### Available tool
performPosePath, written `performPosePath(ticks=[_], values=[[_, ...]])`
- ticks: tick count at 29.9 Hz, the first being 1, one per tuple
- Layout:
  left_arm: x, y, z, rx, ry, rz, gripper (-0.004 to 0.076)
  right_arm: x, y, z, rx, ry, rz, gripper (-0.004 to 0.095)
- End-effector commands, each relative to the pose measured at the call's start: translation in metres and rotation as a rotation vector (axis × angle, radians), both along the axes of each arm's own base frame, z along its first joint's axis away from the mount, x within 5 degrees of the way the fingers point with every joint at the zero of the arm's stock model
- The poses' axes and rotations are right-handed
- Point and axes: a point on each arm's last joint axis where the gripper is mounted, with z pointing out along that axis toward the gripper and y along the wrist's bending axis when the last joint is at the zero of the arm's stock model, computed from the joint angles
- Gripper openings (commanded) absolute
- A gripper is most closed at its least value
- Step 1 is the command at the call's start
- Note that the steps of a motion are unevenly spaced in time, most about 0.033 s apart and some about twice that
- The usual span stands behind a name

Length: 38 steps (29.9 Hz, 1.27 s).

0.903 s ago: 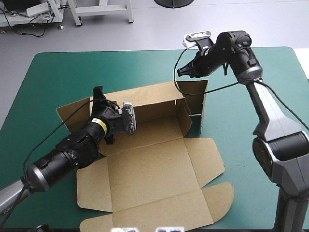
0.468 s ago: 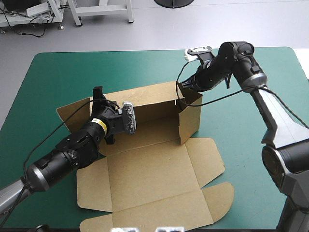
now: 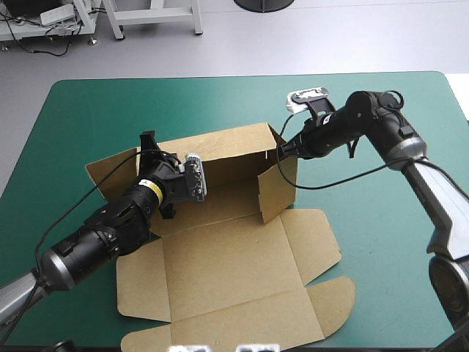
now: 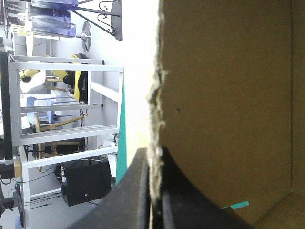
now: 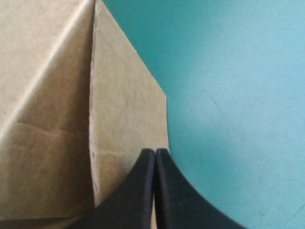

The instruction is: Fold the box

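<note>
The brown box (image 3: 220,271) lies mid-desk (image 3: 88,117), partly raised: 1 long wall stands upright, its right end flap angled inward, remaining panels flat toward the near edge.

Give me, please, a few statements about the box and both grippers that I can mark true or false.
1. The left gripper is shut on the raised wall of the box. True.
2. The right gripper is wide open. False: it is shut, its tip at the side flap.
3. The side flap at the wall's right end stands upright. True.
4. The wide near panel is lifted off the table. False: it lies flat on the teal-green cover.
5. The right gripper reaches in from inside the box. False: it comes from outside the flap, over bare cover.
</note>
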Motion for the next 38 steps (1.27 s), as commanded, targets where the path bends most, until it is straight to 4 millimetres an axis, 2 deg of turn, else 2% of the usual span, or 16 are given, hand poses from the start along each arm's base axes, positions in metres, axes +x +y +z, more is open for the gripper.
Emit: performPosePath(ticks=[1, 9, 13, 18, 22, 24, 27, 30, 32, 34, 38], values=[[-0.004, 0.001, 0.012, -0.047, -0.029, 0.002, -0.0006, -0.018, -0.006, 0.016, 0.082, -0.174, -0.015, -0.0019], [-0.004, 0.001, 0.012, -0.052, -0.028, 0.001, -0.0006, -0.048, -0.013, -0.012, 0.203, -0.367, -0.026, -0.0019], [-0.004, 0.001, 0.012, -0.052, -0.028, 0.001, -0.0006, -0.061, -0.014, -0.023, 0.229, -0.41, 0.009, -0.0019], [-0.004, 0.001, 0.012, -0.054, -0.027, 0.001, -0.0006, -0.069, -0.013, -0.035, 0.203, -0.424, 0.094, -0.0019], [-0.004, 0.001, 0.012, -0.057, -0.026, 0.002, -0.0006, -0.071, -0.011, -0.035, 0.181, -0.44, 0.167, -0.0006], [-0.004, 0.001, 0.012, -0.064, -0.025, 0.006, -0.0006, -0.074, -0.008, -0.034, 0.187, -0.43, 0.212, 0.0049], [-0.004, 0.001, 0.012, -0.07, -0.023, 0.009, -0.0006, -0.076, -0.007, -0.033, 0.192, -0.42, 0.241, 0.0227], [-0.004, 0.001, 0.012, -0.07, -0.023, 0.009, -0.0006, -0.076, -0.007, -0.033, 0.191, -0.422, 0.242, 0.0509], [-0.004, 0.001, 0.012, -0.07, -0.023, 0.009, -0.0006, -0.076, -0.007, -0.033, 0.191, -0.422, 0.242, 0.0652], [-0.004, 0.001, 0.012, -0.07, -0.023, 0.009, -0.0006, -0.075, -0.007, -0.032, 0.184, -0.434, 0.242, 0.0682], [-0.004, 0.001, 0.012, -0.07, -0.023, 0.009, -0.0006, -0.074, -0.007, -0.033, 0.172, -0.45, 0.256, 0.0669]])
